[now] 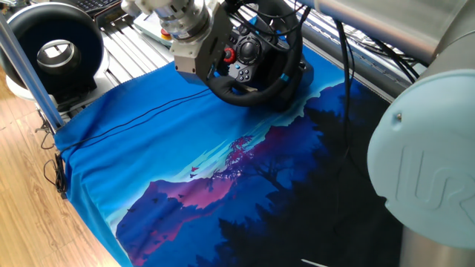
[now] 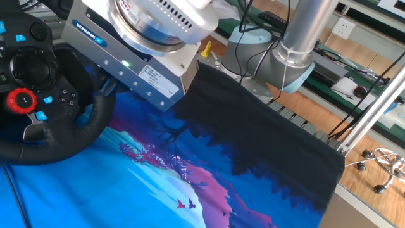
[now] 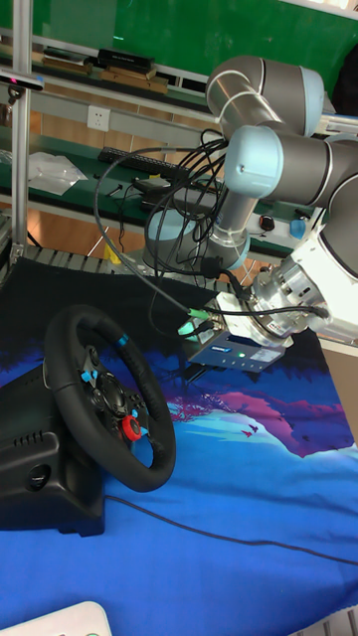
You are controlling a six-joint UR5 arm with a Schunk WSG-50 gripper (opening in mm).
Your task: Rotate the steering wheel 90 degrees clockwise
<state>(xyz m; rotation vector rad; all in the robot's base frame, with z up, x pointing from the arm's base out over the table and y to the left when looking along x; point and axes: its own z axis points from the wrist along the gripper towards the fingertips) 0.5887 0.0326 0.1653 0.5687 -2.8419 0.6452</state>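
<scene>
The steering wheel point(image 1: 256, 70) point(image 2: 76, 136) point(image 3: 149, 397) is black with a thick rim, a red knob on its hub and a blue stripe on the rim. It stands tilted on its black base at the far end of the blue printed cloth. My gripper point(image 1: 217, 65) point(image 2: 104, 88) point(image 3: 192, 346) hangs close beside the rim, fingers pointing at it. In the tall fixed view its two fingers stand apart with nothing between them, a small gap short of the rim. In one fixed view the gripper body hides the fingertips.
A larger black ring device point(image 1: 56, 48) with a grey-white centre sits beyond the cloth's corner, behind an aluminium post point(image 1: 30, 70). The arm's base point(image 2: 285, 60) stands at the table's far side, and cables hang by the wheel. A thin cable point(image 3: 199, 532) crosses the cloth.
</scene>
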